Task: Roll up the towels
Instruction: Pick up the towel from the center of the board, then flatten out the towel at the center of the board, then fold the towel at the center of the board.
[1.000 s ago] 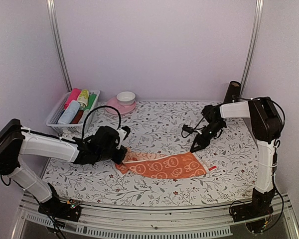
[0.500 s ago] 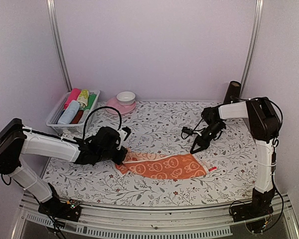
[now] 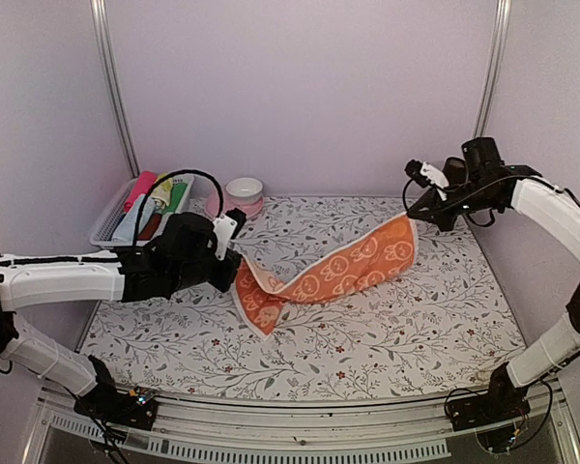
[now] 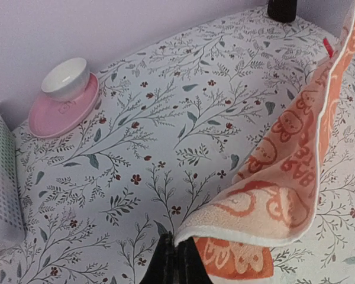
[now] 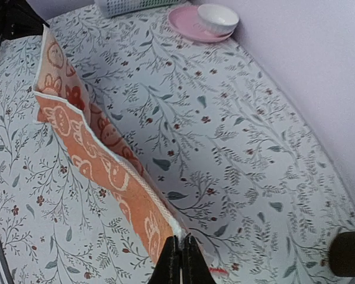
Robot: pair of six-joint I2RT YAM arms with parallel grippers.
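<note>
Floral table sheet (image 3: 367, 329) below 2 arms, with the peach-orange towel (image 3: 338, 271) strung between them.
Left gripper (image 3: 234, 274) has its fingers pinched tight on 1 end of the towel, low over the sheet. The right gripper (image 3: 413, 215) is clamped just as tight on the other end, raised higher near the back wall. Between them the cloth hangs slack, and 1 loose corner droops beside the left gripper. Further back sit a white basket (image 3: 104, 232) of coloured rolls and a white bowl (image 4: 65, 78) on a pink plate (image 4: 53, 115).
</note>
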